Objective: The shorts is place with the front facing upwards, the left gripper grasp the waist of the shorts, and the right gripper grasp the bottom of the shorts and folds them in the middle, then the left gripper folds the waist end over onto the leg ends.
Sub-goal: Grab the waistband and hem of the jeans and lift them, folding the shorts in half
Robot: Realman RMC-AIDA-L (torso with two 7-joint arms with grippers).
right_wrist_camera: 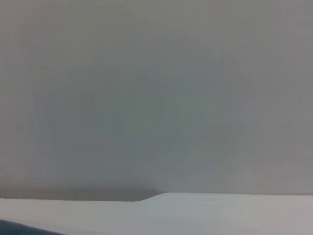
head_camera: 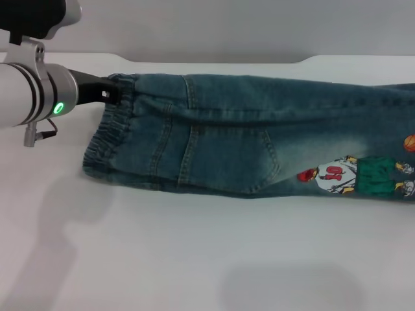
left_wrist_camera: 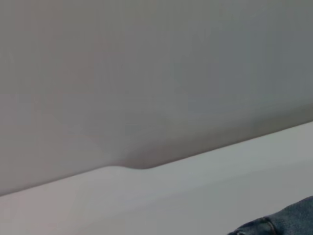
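The blue denim shorts (head_camera: 246,136) hang folded lengthwise over the white table (head_camera: 194,253). Their puckered elastic waist end (head_camera: 107,139) points left. The leg ends run out of the head view on the right, just past the cartoon patch numbered 10 (head_camera: 334,175). My left gripper (head_camera: 111,89) meets the far corner of the waistband, its tip against the gathered denim. A corner of the denim (left_wrist_camera: 288,220) shows in the left wrist view, and a dark sliver of the shorts (right_wrist_camera: 19,229) in the right wrist view. The right gripper is out of view.
The table's far edge, with a shallow notch (head_camera: 305,60), runs just behind the shorts against a plain grey wall. Bare white tabletop lies between the shorts and the near side. The left arm with its green ring light (head_camera: 58,108) comes in from the upper left.
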